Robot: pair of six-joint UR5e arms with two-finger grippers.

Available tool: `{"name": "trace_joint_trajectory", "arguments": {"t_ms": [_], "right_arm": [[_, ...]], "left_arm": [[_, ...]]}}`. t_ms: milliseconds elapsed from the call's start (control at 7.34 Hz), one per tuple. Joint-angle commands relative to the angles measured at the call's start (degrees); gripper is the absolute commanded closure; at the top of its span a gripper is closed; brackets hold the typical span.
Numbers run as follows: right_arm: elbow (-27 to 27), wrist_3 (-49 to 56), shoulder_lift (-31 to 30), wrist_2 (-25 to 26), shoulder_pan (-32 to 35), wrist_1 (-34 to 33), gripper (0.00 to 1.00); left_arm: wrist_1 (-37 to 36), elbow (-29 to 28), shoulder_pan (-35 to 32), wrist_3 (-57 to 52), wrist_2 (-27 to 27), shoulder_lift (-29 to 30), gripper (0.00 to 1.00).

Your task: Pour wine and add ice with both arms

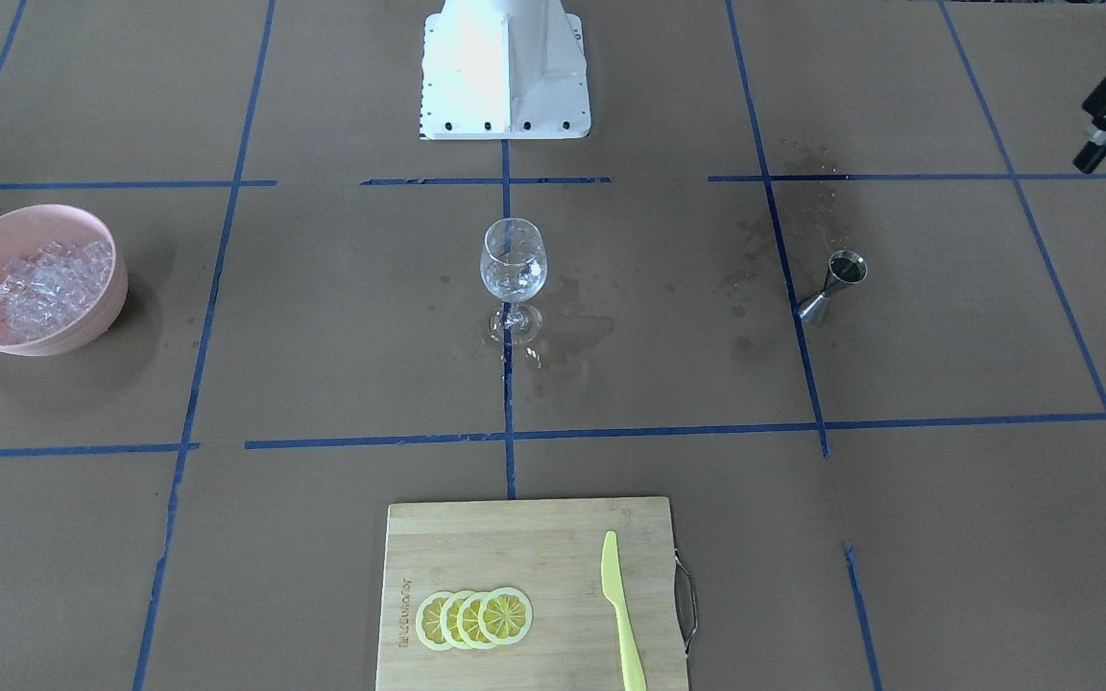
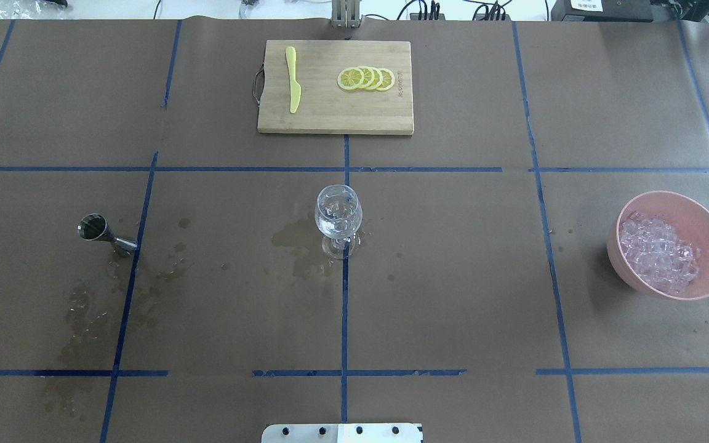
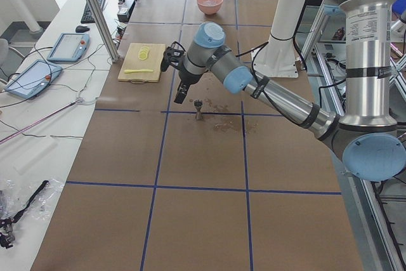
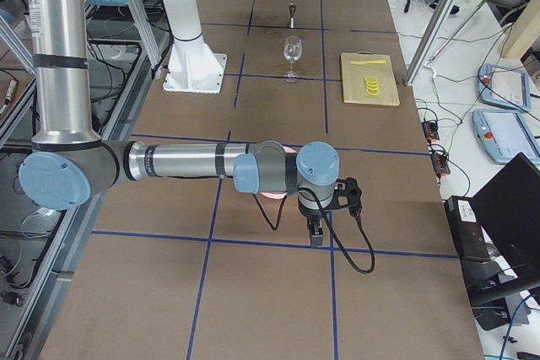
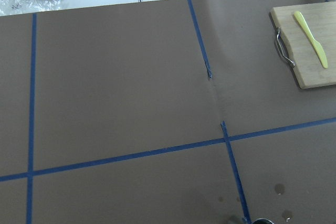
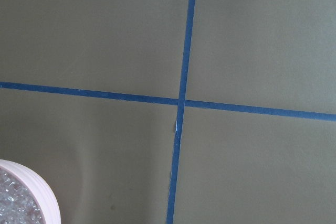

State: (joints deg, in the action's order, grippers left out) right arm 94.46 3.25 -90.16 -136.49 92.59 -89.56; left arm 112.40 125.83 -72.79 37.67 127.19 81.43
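A steel jigger [image 1: 836, 283] stands on the brown paper. A clear wine glass [image 1: 513, 261] stands at the table's middle. A pink bowl [image 1: 102, 317] holds a pile of ice [image 1: 49, 283]. The left gripper [image 3: 179, 98] hangs high up, well to the side of the jigger [image 3: 199, 109], on the operators' side. The right gripper [image 4: 316, 238] hangs beside the bowl, whose rim [image 6: 37, 192] shows in the right wrist view. I cannot tell whether the grippers are open or shut.
A wooden cutting board [image 2: 330, 111] with lemon slices [image 2: 367, 79] and a yellow knife [image 2: 293, 86] lies at the far middle. Wet stains [image 2: 296, 243] mark the paper near the glass and the jigger. The white base block [image 1: 505, 72] stands at the robot's side.
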Motion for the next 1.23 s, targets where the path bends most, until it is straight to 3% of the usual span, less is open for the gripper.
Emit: {"name": "trace_joint_trajectory", "arguments": {"t_ms": [0, 272, 545, 817, 1089], "right_arm": [[0.89, -0.88, 0.25, -0.18, -0.04, 0.17, 0.0], [1.51, -3.49, -0.54, -1.84, -0.04, 0.26, 0.0], [4.05, -7.28, -0.45, -2.9, -0.13, 0.17, 0.0], [4.94, -7.56, -0.19, -3.44, -0.13, 0.08, 0.0], [5.64, -7.99, -0.02, -3.52, -0.31, -0.09, 0.0]], "left_arm": [[15.35, 2.13, 13.85, 17.03, -12.79, -7.84, 0.0], [19.51, 4.59, 25.27, 26.44, -26.06, -12.59, 0.0], [19.97, 5.04, 39.83, 38.37, -43.34, -14.8, 0.0], [17.96, 4.69, 52.78, 49.03, -59.35, -15.25, 0.0], [14.52, 1.99, 60.88, 53.98, -71.84, -14.38, 0.0]]}}
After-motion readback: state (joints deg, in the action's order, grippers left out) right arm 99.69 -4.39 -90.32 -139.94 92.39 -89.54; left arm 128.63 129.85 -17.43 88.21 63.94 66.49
